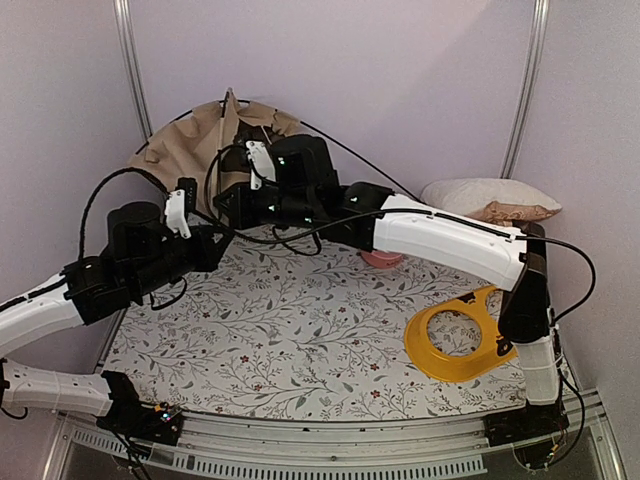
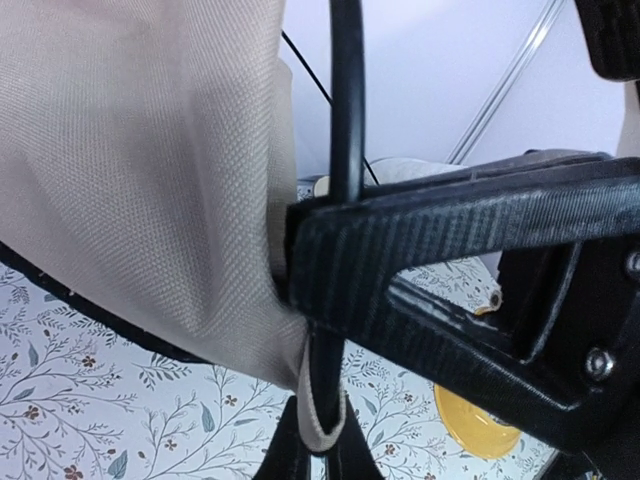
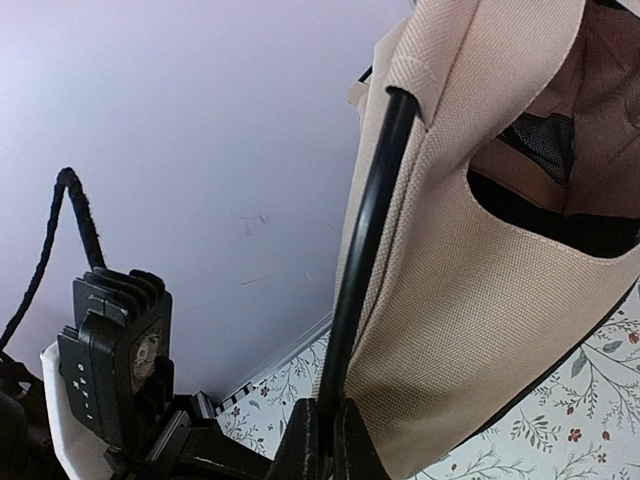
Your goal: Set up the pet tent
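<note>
1. The pet tent is held up, partly set up, at the back left of the floral mat, close to the wall (tan fabric, dark lining).
2. The left gripper has its jaws pinched tight on the black pole, at a fabric loop.
3. The right gripper also pinches the black pole, below the tent's fabric sleeve.

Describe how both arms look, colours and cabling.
Both match: the left arm and right arm have glossy white link shells, black joint housings and loose black cables looping alongside. A small white piece sits at each wrist. The fingers are black with a fine ribbed texture.
</note>
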Action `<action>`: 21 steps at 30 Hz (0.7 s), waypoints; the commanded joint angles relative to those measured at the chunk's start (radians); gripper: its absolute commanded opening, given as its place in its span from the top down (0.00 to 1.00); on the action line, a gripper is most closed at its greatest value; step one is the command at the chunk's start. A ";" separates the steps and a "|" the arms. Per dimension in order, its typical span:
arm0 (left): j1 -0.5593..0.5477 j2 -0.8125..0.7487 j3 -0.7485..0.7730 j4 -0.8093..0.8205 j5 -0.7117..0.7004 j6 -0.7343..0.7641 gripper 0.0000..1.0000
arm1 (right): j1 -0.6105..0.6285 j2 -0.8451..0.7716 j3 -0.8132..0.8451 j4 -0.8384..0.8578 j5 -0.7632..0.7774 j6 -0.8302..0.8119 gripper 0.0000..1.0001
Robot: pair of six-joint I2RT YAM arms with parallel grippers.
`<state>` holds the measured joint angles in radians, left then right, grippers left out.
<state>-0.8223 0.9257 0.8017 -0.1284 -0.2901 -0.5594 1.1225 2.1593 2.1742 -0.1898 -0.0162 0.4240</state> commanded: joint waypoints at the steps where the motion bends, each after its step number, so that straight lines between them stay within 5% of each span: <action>1: 0.000 -0.031 0.048 0.011 -0.032 -0.009 1.00 | 0.015 0.039 0.030 -0.018 0.043 -0.098 1.00; 8: 0.034 -0.062 0.141 -0.069 -0.022 -0.007 0.94 | 0.016 0.082 0.030 -0.047 -0.028 -0.147 1.00; 16: 0.146 -0.096 0.187 -0.076 0.110 -0.011 0.99 | 0.015 0.113 0.031 -0.111 0.002 -0.205 1.00; 21: 0.168 -0.090 0.220 -0.096 0.114 -0.001 0.88 | 0.017 0.139 0.032 -0.144 -0.007 -0.218 1.00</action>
<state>-0.7006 0.8856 0.9184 -0.3813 -0.1242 -0.5713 1.1355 2.2272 2.2311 -0.1333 -0.0345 0.2943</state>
